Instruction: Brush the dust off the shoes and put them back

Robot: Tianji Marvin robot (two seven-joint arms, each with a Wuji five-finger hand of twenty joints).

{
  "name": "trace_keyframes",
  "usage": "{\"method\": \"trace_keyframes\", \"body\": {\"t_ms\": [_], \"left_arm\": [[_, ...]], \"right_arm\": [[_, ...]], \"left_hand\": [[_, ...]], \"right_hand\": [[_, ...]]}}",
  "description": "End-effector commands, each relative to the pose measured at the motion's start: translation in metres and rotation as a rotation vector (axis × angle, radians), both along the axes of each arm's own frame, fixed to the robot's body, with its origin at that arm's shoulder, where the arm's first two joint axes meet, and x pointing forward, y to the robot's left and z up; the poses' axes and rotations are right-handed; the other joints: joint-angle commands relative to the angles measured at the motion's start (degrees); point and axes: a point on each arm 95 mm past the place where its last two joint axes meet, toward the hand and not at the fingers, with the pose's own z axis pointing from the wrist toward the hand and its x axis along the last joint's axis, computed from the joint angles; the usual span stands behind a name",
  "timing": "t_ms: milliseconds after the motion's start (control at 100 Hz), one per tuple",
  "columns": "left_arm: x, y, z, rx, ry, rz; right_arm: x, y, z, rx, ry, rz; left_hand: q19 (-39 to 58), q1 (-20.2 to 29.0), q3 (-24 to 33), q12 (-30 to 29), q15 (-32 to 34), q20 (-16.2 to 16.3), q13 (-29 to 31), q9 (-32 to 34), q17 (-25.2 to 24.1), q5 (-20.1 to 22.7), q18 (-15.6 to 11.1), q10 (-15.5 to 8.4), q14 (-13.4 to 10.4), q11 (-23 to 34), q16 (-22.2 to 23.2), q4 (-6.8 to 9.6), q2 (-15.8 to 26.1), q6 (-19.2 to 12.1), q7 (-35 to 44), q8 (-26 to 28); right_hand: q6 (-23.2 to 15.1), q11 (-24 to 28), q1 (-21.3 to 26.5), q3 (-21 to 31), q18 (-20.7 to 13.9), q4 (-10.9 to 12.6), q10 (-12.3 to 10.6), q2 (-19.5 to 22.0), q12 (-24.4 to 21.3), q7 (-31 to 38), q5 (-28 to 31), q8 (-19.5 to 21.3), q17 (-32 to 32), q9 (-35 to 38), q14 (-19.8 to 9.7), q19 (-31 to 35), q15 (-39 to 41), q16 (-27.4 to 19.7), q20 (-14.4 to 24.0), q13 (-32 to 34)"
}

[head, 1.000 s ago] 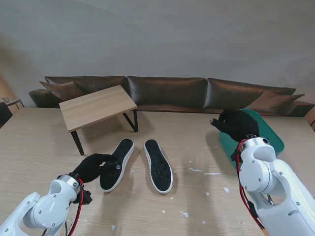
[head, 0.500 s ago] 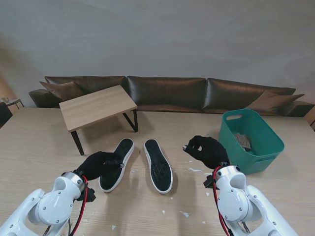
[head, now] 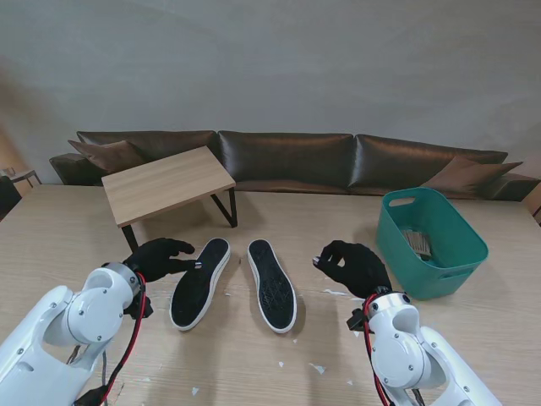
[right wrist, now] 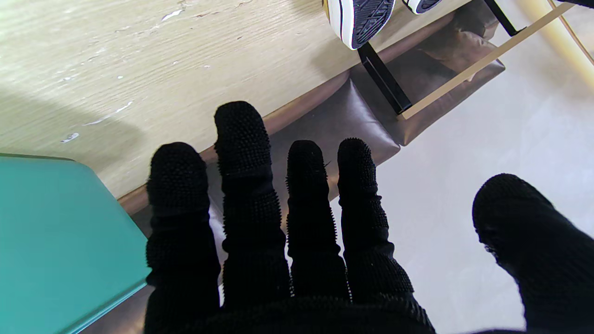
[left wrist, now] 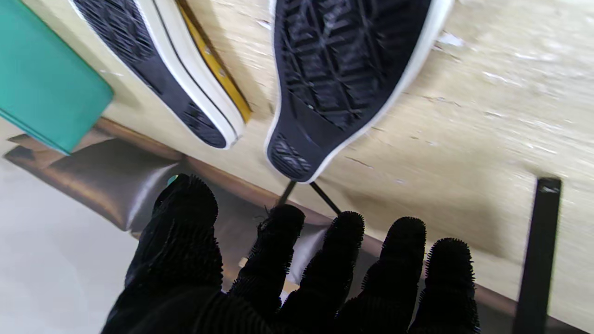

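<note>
Two black shoes with white rims lie sole-up side by side mid-table: the left shoe [head: 200,282] and the right shoe [head: 272,285]. My left hand [head: 159,258], in a black bristly glove, hovers just left of the left shoe's heel end with its fingers spread and nothing in it. The left wrist view shows both soles [left wrist: 343,69] [left wrist: 162,69] beyond those fingers [left wrist: 301,269]. My right hand [head: 353,266], gloved the same way, floats open between the right shoe and the green basket [head: 435,241]. Its spread fingers [right wrist: 287,232] hold nothing.
A brush-like object [head: 416,243] lies inside the green basket at the right. A low wooden stand [head: 166,183] with black legs sits at the far left of the table. White flecks [head: 338,293] are scattered near the shoes. A brown sofa [head: 287,159] runs behind.
My right hand swung from over the basket to the table between basket and right shoe. My left hand came off the left shoe's edge and shifted left and farther away.
</note>
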Motion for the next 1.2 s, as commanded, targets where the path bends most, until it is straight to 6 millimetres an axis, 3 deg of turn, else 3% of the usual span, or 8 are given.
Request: {"method": "trace_keyframes", "body": {"t_ms": [0, 150, 370, 420, 470, 610, 950, 1190], "left_arm": [[0.009, 0.006, 0.001, 0.008, 0.027, 0.023], [0.027, 0.008, -0.005, 0.006, 0.098, 0.092], [0.053, -0.004, -0.021, 0.057, 0.178, 0.106], [0.058, -0.007, -0.025, 0.076, 0.191, 0.108], [0.062, -0.01, -0.028, 0.088, 0.203, 0.113], [0.07, -0.017, -0.036, 0.139, 0.234, 0.119], [0.071, -0.028, -0.064, 0.205, 0.322, 0.148], [0.067, -0.038, -0.083, 0.136, 0.311, 0.194]], "right_arm": [[-0.003, 0.004, -0.004, 0.01, 0.018, 0.016], [-0.004, 0.005, -0.005, 0.016, 0.024, 0.022], [-0.004, 0.005, -0.006, 0.025, 0.026, 0.019], [-0.004, 0.005, -0.006, 0.028, 0.027, 0.017], [-0.004, 0.005, -0.006, 0.029, 0.027, 0.015], [-0.004, 0.004, -0.007, 0.037, 0.034, 0.014], [-0.003, 0.004, -0.008, 0.058, 0.043, 0.01], [-0.002, 0.003, -0.009, 0.064, 0.046, 0.003]], "left_hand": [[0.7, -2.3, -1.3, 1.0, 1.3, 1.3, -1.7, -1.6, 0.7, -1.7, -1.6, -0.7, 0.1, 0.3, 1.5, 1.4, 0.3, -0.1, -0.6, -0.5], [3.4, -5.4, -1.1, 4.7, 5.4, 5.4, -0.9, -1.9, 2.1, -1.9, -2.0, -0.1, 0.5, 1.4, 5.8, 1.36, -1.2, 0.2, -0.4, -0.6], [16.0, -10.4, -1.0, 14.6, 20.3, 20.4, -0.1, -2.3, 2.4, -3.8, -4.3, 0.0, -0.1, 3.1, 18.1, 1.45, -2.2, 0.2, -1.0, -1.0], [29.0, -11.3, -1.0, 17.0, 23.9, 17.9, 0.0, -2.3, -1.5, -4.0, -5.5, 0.0, -0.2, 3.1, 20.3, 1.5, -2.2, 0.4, -1.0, -1.0], [42.5, -12.2, -1.0, 19.2, 28.6, 11.4, 0.2, -2.3, -4.2, -4.5, -6.5, 0.3, -0.4, 3.5, 23.1, 1.53, -2.2, 0.9, -1.3, -1.3], [53.3, -13.8, -1.0, 24.5, 36.2, 6.1, 1.0, -2.0, -4.0, -5.4, -7.7, 0.4, -1.6, 4.7, 27.0, 1.65, -2.1, 2.7, -1.9, -2.1], [55.2, -12.6, -0.5, 26.5, 37.1, 4.6, 1.6, -1.2, -3.2, -1.1, -7.9, 0.4, -2.0, 5.0, 26.8, 1.74, -3.5, 6.7, 0.6, -1.0], [57.4, -8.5, 1.8, 29.6, 39.7, 3.6, 4.3, 2.9, -1.0, 6.8, -6.4, -0.3, -1.7, 8.0, 26.7, 1.67, -6.5, 5.3, 10.4, 10.6]], "right_hand": [[-1.4, -0.1, 0.5, -0.9, 1.4, 1.1, 0.8, -0.7, -0.6, -0.9, -0.3, 0.8, -10.3, -1.5, 0.5, -1.1, -0.4, -0.5, 1.4, -1.8], [-1.0, -0.1, 0.5, -0.8, 1.4, 1.0, 0.8, -0.7, -0.6, -1.0, -0.2, 0.9, -10.2, -1.5, 0.4, -1.2, -0.3, -0.5, 1.5, -1.6], [-0.7, 0.0, 0.6, -0.7, 1.5, 1.1, 0.9, -0.6, -0.6, -0.9, 0.0, 1.1, -10.2, -1.5, 0.5, -1.2, -0.3, -0.5, 1.6, -1.7], [-0.7, 0.1, 0.6, -0.7, 1.5, 1.0, 1.0, -0.6, -0.6, -0.9, 0.0, 1.1, -10.2, -1.4, 0.6, -1.2, -0.2, -0.5, 1.7, -1.6], [-0.6, 0.1, 0.5, -0.7, 1.5, 1.0, 1.0, -0.7, -0.6, -0.9, 0.1, 1.1, -10.2, -1.3, 0.5, -1.2, -0.2, -0.5, 1.7, -1.6], [-0.3, 0.1, 0.6, -0.5, 1.5, 1.0, 1.1, -0.6, -0.6, -0.9, 0.2, 1.1, -10.2, -1.2, 0.5, -1.2, -0.1, -0.5, 1.7, -1.4], [0.2, 0.2, 0.6, -0.3, 1.6, 1.0, 1.3, -0.6, -0.7, -0.8, 0.5, 1.1, -10.1, -1.1, 0.8, -1.1, 0.0, -0.5, 1.8, -1.3], [0.4, 0.2, 0.6, -0.1, 1.7, 1.0, 1.4, -0.5, -0.7, -0.7, 0.6, 1.1, -10.0, -1.0, 1.0, -1.1, 0.0, -0.5, 1.8, -1.2]]}}
